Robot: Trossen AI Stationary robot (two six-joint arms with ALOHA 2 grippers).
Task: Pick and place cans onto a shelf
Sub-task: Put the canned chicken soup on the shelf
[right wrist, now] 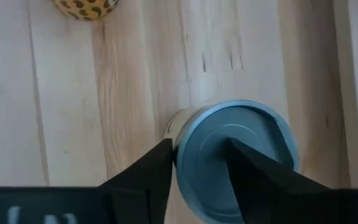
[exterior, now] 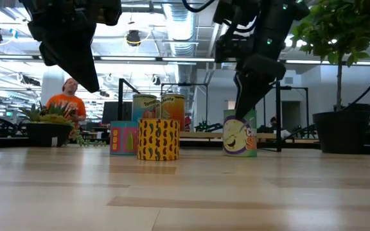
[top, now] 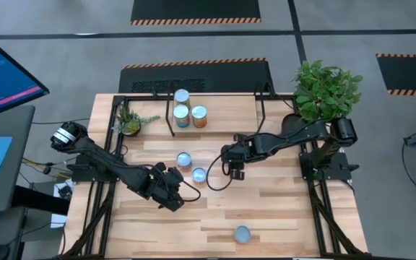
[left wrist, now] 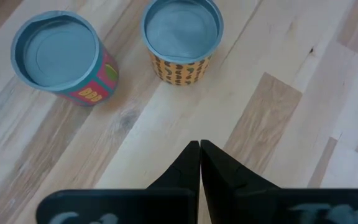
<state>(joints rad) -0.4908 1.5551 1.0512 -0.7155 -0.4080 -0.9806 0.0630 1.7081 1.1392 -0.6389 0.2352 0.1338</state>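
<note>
Three cans (top: 189, 110) stood on the shelf (top: 215, 108) at the tabletop's far edge, four remained below, and the right gripper (top: 237, 170), fingers spread, straddled only the rim of one can (right wrist: 238, 158) mid-table without clamping; the left gripper (left wrist: 199, 162) was shut, empty.

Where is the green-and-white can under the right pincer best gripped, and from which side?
Across its curved side wall, straight down from above: the green-and-white can stands upright and apart, lid up, and the open right pincer hangs over it.
</note>
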